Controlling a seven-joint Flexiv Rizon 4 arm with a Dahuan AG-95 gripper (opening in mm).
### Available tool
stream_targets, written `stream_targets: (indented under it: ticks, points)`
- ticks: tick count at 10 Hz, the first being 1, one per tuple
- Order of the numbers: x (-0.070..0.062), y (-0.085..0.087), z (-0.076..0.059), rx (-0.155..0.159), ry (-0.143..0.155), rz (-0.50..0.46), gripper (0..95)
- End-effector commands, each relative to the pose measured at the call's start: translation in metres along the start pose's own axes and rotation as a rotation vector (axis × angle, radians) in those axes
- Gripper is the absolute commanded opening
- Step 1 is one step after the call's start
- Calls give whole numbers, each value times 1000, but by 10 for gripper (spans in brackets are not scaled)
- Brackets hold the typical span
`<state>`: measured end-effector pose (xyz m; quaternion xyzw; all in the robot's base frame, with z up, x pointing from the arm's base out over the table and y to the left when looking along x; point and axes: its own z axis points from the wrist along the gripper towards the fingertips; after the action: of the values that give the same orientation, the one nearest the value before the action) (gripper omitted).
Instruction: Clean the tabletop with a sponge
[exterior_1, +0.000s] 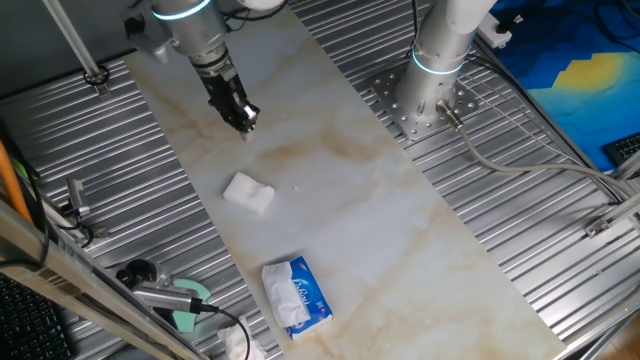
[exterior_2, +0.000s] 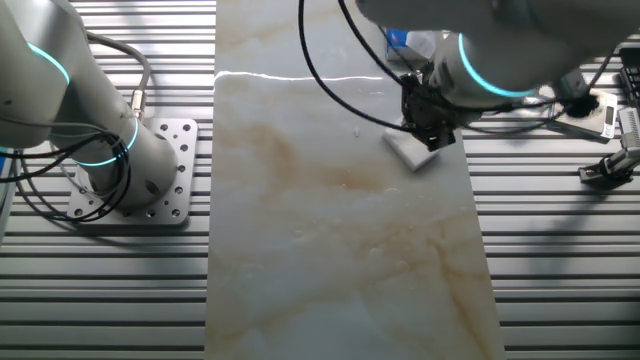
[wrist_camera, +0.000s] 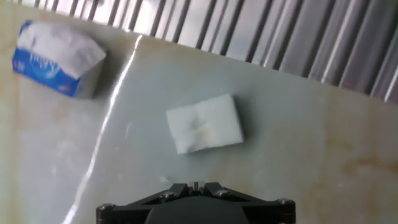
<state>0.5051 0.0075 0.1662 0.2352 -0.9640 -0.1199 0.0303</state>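
The small soft white block of sponge (exterior_1: 248, 192) lies flat on the long shiny white marble tabletop (exterior_1: 400, 230). The black two-finger gripper (exterior_1: 246, 119) hangs at the sponge's 12 o'clock, not touching it, fingers together. A blue-and-white tissue pack (exterior_1: 296, 295) sits at 6 o'clock.

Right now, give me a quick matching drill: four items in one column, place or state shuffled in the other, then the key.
Items:
1 sponge
2 tissue pack
3 gripper
4 tabletop

Descriptions:
A blue and white, near the slab's end
B white with tan veins
C above the slab, apart from the sponge
D plain white block lying loose on the slab

Pairs: 1-D, 2-A, 3-C, 4-B
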Motion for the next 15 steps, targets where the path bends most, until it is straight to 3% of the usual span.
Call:
stream_targets:
  ticks: [1,2,4,6,8,10,12,13,15]
  points:
    - [1,-1,2,222,117,-119,0]
    - [1,-1,2,254,130,-80,0]
    - [1,-1,3,238,89,88,0]
    - [1,-1,3,196,62,142,0]
    - [-1,-1,5,182,54,141,0]
    - [-4,0,10,114,29,145,0]
    - [-6,-1,17,75,12,128,0]
    - [-7,0,19,69,8,126,190]
    - [-10,0,24,58,2,112,190]
